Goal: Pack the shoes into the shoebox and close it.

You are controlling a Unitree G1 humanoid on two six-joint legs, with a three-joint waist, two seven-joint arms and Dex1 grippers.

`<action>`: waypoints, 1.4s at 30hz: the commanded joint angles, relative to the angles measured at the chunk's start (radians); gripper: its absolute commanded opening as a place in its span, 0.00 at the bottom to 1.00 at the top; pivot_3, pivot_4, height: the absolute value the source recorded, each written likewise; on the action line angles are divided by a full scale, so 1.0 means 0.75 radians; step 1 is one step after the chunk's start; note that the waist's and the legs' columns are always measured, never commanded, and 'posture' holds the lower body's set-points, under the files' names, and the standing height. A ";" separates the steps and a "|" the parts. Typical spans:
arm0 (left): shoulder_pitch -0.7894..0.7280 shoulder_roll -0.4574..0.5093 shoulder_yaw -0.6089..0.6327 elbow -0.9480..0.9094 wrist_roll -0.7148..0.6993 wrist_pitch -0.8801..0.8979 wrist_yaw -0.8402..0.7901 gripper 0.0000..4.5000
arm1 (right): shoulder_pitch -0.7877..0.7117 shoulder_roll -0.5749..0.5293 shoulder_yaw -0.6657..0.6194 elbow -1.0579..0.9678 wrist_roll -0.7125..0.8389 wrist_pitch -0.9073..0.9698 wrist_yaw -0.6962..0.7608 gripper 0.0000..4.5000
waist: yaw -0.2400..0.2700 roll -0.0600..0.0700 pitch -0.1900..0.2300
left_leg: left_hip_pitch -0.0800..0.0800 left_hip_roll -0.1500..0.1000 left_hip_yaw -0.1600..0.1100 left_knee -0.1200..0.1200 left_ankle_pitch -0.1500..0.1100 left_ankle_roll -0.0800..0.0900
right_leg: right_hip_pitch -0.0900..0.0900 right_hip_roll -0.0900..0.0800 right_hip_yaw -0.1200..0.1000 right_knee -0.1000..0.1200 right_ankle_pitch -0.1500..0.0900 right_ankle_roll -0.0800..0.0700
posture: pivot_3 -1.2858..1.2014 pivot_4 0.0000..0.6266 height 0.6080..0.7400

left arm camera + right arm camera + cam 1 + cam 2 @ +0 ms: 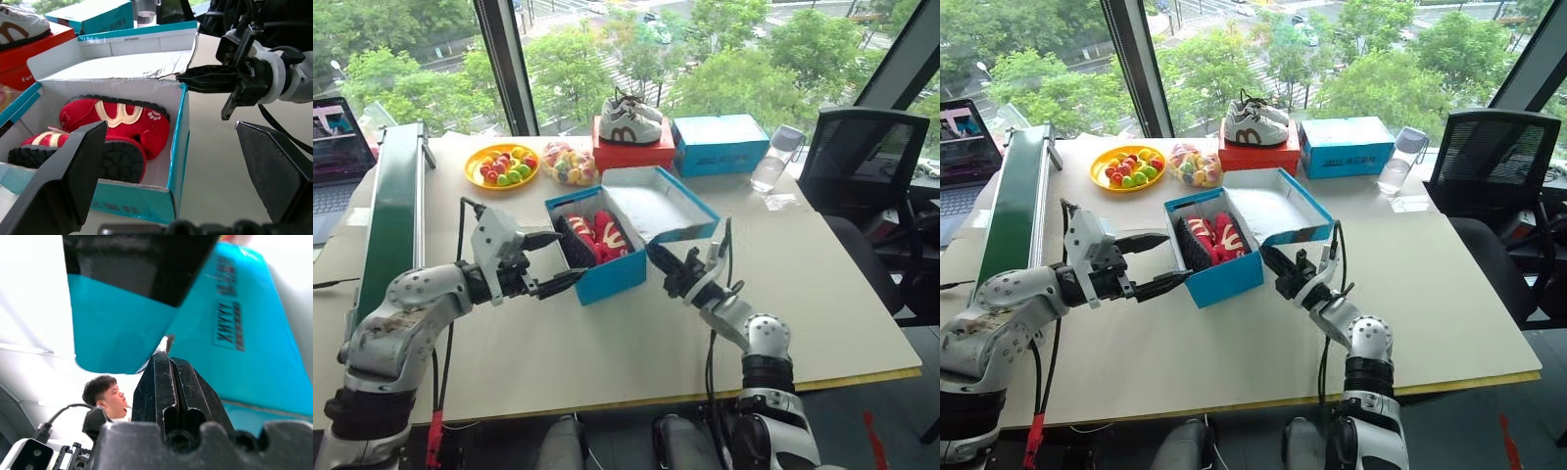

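Nearest us, the left tool (555, 260) hangs just off the near-left corner of the shoebox (607, 277), its two black fingers spread wide with nothing between them. The right tool (662, 260) has its fingers pressed together, tip up against the underside of the box's raised lid (658, 204) at its near right corner; we cannot tell whether it nips the lid's edge.

The shoebox sits mid-tabletop (803, 294), a bright blue cardboard box with white, matte inner walls. Its hinged lid stands half-lifted, tilting back to the right, white inside; from the right wrist view its outside is blue with a black band and dark lettering. One inner flap edge looks torn and ragged in the left wrist view.

Inside lie the shoes (115, 122), both on their sides: small, red, soft fabric, with cream curved marks and black, knobbly rubber soles. One sole faces the near wall.

Further back we note a red box (633, 153) carrying white-and-grey sneakers (629, 119) with brown marks, a second blue box (720, 144) beside it, and a clear cup (777, 157). To the left are a yellow plate (502, 166) of coloured round pieces and a clear bag (568, 164) of the same.
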 commanded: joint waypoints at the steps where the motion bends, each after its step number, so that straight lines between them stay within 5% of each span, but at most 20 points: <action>1: 0.021 0.022 0.070 -0.053 -0.036 0.022 0.020 1.00 | -0.051 -0.051 -0.030 -0.027 0.021 -0.047 0.050 0.00 | 0.001 0.000 0.000 | 0.000 0.000 0.000 0.000 0.000 0.000 | 0.000 0.000 0.000 0.000 0.000 0.000 | 0.52 0.24 1.00; 22: 0.055 0.049 0.114 -0.103 -0.080 0.051 0.061 1.00 | -0.029 -0.393 0.004 0.407 -0.242 0.064 0.108 0.00 | 0.014 0.000 0.000 | 0.003 -0.001 0.001 0.002 -0.003 -0.005 | 0.003 -0.001 0.000 0.000 -0.003 -0.005 | 0.52 0.24 1.00; 34: 0.044 0.049 0.111 -0.120 -0.091 0.060 0.074 1.00 | -0.359 -0.379 -0.042 1.128 -0.523 -0.393 0.032 0.00 | -0.009 -0.021 -0.013 | 0.012 -0.001 0.000 0.004 -0.006 -0.010 | 0.011 -0.001 0.001 -0.002 -0.008 0.000 | 0.52 0.24 1.00; 42: 0.050 0.059 0.126 -0.120 -0.092 0.058 0.075 1.00 | -0.480 -0.367 -0.115 1.316 -0.579 -0.475 -0.015 0.00 | -0.010 -0.030 -0.019 | 0.013 0.000 0.000 0.004 -0.007 -0.011 | 0.011 -0.001 0.001 -0.003 -0.006 -0.002 | 0.52 0.24 1.00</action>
